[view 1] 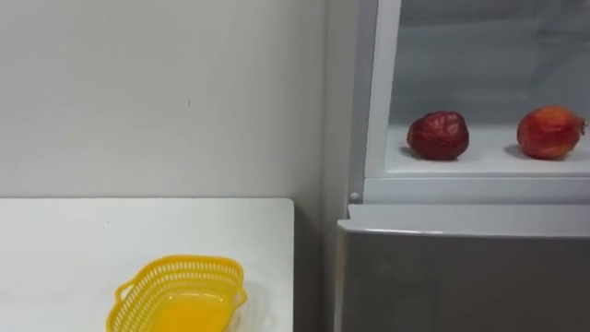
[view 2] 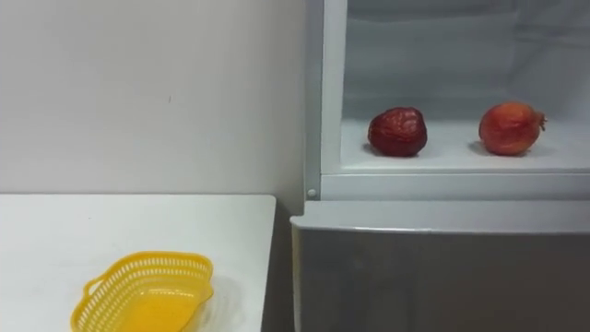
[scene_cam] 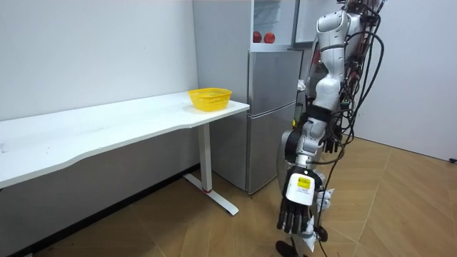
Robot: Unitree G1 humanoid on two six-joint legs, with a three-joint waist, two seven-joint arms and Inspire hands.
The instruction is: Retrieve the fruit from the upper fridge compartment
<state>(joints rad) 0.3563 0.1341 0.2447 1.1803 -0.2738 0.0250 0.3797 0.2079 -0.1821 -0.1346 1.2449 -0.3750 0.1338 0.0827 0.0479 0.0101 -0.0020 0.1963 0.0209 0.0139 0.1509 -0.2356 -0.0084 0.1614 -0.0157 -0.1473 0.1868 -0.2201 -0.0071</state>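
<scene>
Risk: both fruits round and loose on upper fridge shelf (view 1: pixel 489 161), dark red fruit (view 1: pixel 438 136) left, orange-red fruit (view 1: pixel 550 132) right, apart. Fingertip nudge could roll one off front lip. Neither held. Left hand (scene_cam: pixel 296 203) hangs low, fingers (scene_cam: pixel 288 221) relaxed, empty. Right hand (scene_cam: pixel 330 146) at hip, open. Long lift ahead: forearm could clip lower door top (view 1: pixel 461 221) or frame post (view 1: pixel 373 101). Open room above fruits. Yellow basket (view 1: pixel 180 295) on counter (view 1: pixel 74 240), near fridge-side edge.

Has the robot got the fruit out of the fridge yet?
Not yet. The upper fridge stands open: done. Nothing is in hand; the left hand hangs open. The dark red fruit and the lighter red fruit sit on its shelf, the yellow basket is empty, so grabbing them is left.
</scene>
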